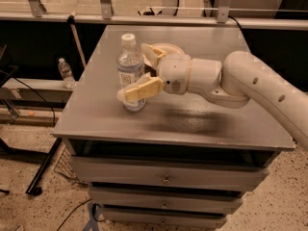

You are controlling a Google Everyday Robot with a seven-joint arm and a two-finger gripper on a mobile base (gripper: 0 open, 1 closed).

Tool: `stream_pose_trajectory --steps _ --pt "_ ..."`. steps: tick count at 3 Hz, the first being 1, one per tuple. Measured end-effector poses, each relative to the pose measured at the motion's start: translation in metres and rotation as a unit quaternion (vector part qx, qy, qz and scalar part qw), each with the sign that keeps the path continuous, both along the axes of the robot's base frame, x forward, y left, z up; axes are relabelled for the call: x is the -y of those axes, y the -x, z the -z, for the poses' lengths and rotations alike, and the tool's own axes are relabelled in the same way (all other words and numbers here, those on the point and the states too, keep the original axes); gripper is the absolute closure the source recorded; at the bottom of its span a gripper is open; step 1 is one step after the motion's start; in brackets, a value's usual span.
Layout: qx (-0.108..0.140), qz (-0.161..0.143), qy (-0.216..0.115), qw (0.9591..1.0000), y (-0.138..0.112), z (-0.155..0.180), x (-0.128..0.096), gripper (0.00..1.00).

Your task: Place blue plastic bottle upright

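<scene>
A grey metal table with drawers stacked under its top carries two things. A blue plastic bottle stands upright on its base near the left front part of the top, white cap up. A white bowl sits further back, largely hidden behind the arm. The gripper hangs low over the top at the bottle, its fingers spread either side of it.

Looks like a robotics lab or workshop: grey metal bench with drawers, speckled floor, loose cables. Gripper above the bench, fingers spread around the blue plastic bottle.
</scene>
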State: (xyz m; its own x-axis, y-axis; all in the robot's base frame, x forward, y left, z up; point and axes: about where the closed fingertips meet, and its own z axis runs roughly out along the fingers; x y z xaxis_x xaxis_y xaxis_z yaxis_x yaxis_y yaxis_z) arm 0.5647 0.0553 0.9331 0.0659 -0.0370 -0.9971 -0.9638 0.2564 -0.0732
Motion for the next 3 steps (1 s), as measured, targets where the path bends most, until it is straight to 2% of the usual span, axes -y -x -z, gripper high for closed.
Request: stream_pose_trajectory --steps 1,2,3 --pt "0.010 0.022 0.029 0.9993 -0.005 -0.007 0.025 0.00" --pt "0.006 0.038 0.063 0.9973 -0.010 -0.011 0.060 0.00" --pt "-0.016 0.053 0.094 0.9940 -0.012 -0.006 0.105 0.00"
